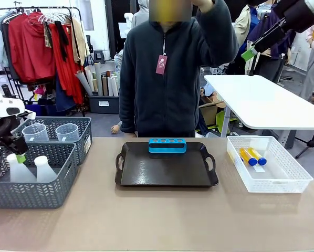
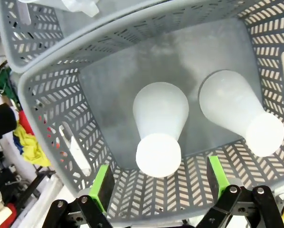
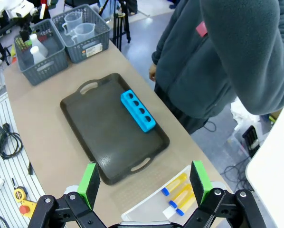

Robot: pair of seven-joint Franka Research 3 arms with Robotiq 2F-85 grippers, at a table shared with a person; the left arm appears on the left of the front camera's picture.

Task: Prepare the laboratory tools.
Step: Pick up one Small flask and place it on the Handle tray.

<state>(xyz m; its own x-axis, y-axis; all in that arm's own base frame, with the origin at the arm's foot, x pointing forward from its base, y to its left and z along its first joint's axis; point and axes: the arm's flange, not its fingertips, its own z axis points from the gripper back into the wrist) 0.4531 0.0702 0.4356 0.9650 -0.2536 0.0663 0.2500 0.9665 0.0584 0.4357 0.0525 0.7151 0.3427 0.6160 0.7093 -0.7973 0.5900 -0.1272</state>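
Brown table (image 1: 157, 220), with a person (image 1: 170, 79) in a dark fleece standing at its 12 o'clock side. A dark tray (image 1: 166, 173) lies mid-table, and a blue rack (image 1: 167, 145) sits on the tray's 12 o'clock edge with its four holes bare. At 3 o'clock from the tray is a white basket (image 1: 283, 184) with the tubes (image 1: 253, 156) lying flat inside. The right wrist view shows three of them.

At 9 o'clock stands the near grey basket (image 1: 36, 194) holding two flasks (image 1: 44, 169), both upright. Behind it, at 10 o'clock, the far grey basket (image 1: 83, 142) holds two beakers (image 1: 67, 132).

The left gripper (image 2: 159, 180) hangs over the near grey basket, jaws wide. One flask's mouth sits between its pads (image 2: 102, 183) in the wrist view, and I cannot tell whether they touch it. The right gripper (image 3: 144, 176) is high above the table at 2 o'clock, jaws wide and holding nothing.
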